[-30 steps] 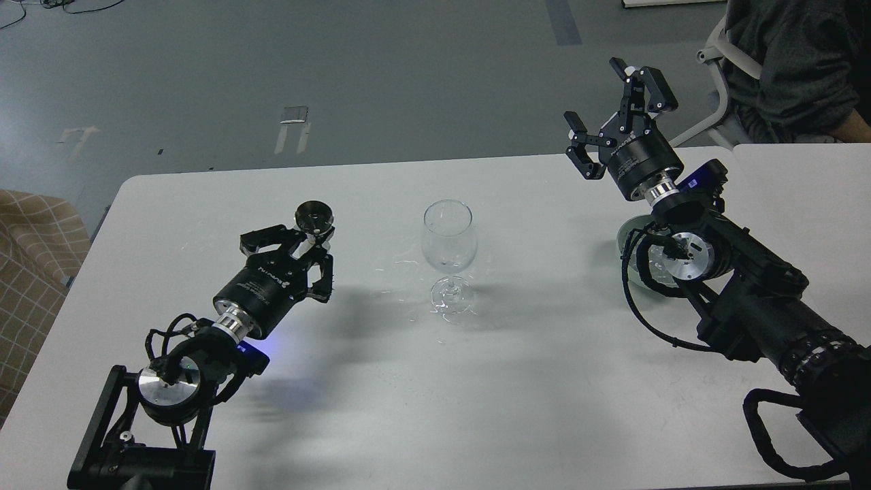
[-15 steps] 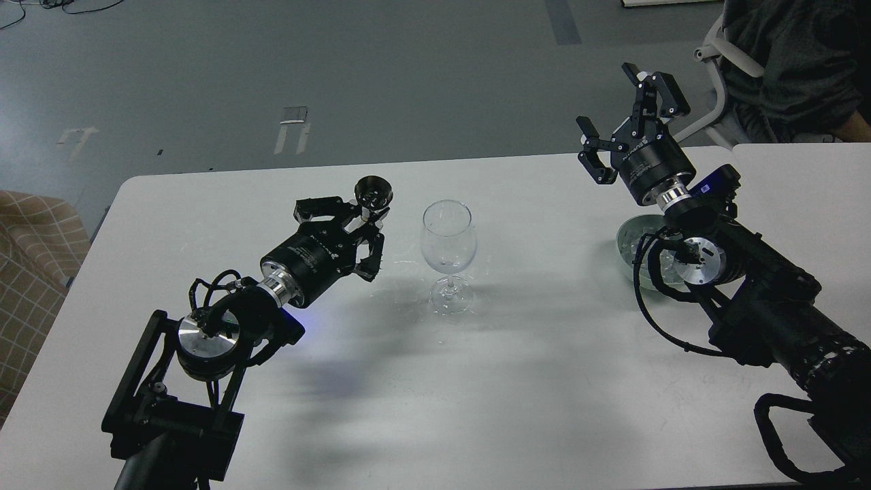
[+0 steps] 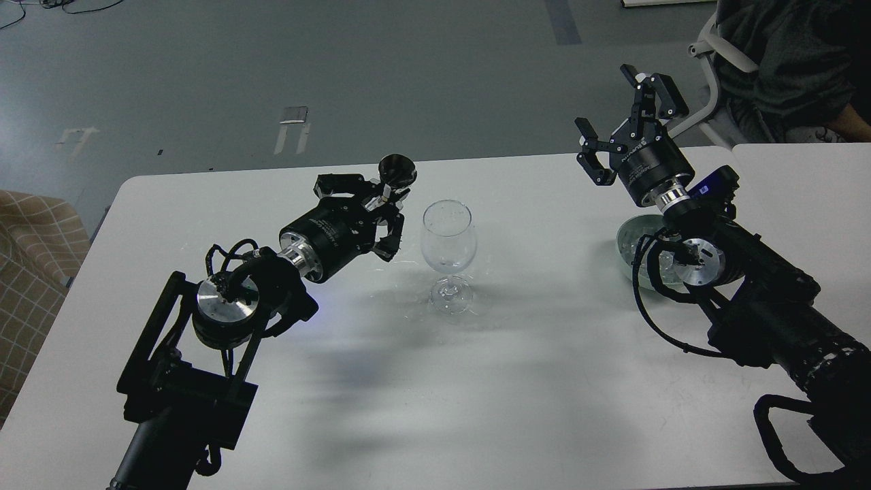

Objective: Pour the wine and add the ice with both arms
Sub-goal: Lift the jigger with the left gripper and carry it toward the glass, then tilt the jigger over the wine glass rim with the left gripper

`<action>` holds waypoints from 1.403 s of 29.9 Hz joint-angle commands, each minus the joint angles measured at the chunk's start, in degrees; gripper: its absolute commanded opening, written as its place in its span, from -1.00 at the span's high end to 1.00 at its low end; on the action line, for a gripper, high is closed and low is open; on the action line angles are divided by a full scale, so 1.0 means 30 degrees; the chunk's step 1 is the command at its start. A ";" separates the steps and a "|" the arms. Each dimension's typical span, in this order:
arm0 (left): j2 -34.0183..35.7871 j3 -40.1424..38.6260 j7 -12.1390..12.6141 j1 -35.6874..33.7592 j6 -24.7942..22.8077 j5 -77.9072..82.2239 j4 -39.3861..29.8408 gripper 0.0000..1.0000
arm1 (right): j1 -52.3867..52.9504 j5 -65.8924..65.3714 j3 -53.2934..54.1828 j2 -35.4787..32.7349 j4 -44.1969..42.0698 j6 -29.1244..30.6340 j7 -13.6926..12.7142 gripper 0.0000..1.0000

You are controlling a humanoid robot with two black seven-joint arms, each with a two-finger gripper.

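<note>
A clear, empty stemmed wine glass (image 3: pixel 447 235) stands upright at the middle of the white table (image 3: pixel 517 381). My left gripper (image 3: pixel 381 204) is shut on a small dark cup (image 3: pixel 397 170), held tilted just left of the glass rim and slightly above it. My right gripper (image 3: pixel 616 102) is open and empty, raised above the table's far right edge. Below its wrist sits a pale glass bowl (image 3: pixel 631 238), partly hidden by the arm. Whitish glints in it look like ice (image 3: pixel 644 246), but single cubes cannot be told apart.
A person in dark clothes (image 3: pixel 782 61) sits on a white chair (image 3: pixel 708 41) behind the table's far right corner. A second white table (image 3: pixel 803 184) adjoins on the right. Checked fabric (image 3: pixel 27 252) lies off the left edge.
My left gripper has carried the dark cup right and away from me, from well left of the glass to beside its rim. My right gripper shifted slightly right and stays open.
</note>
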 commanded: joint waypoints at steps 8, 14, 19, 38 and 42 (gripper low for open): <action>0.0000 0.0588 -0.0062 -0.0270 0.0627 0.1023 -0.0656 1.00 | -0.0022 -0.0001 0.0000 -0.0013 -0.0003 0.0010 0.0000 -1.00; 0.0000 0.0676 -0.0238 -0.0153 0.0451 0.1550 -0.0919 1.00 | -0.0022 -0.0001 0.0000 -0.0013 -0.0003 0.0010 0.0000 -1.00; 0.0000 0.0735 -0.0296 0.0052 -0.0280 0.2899 -0.1036 1.00 | -0.0080 -0.0001 0.0000 0.0016 -0.0003 -0.0020 0.0000 -1.00; 0.0000 0.1174 -0.0326 0.0521 -0.0340 0.4274 -0.2150 1.00 | -0.0139 -0.0001 0.0000 0.0046 -0.0003 0.0009 0.0000 -1.00; 0.0000 0.1174 -0.0472 0.0521 -0.0340 0.4540 -0.2179 1.00 | -0.0139 -0.0001 0.0000 0.0046 -0.0003 0.0010 0.0000 -1.00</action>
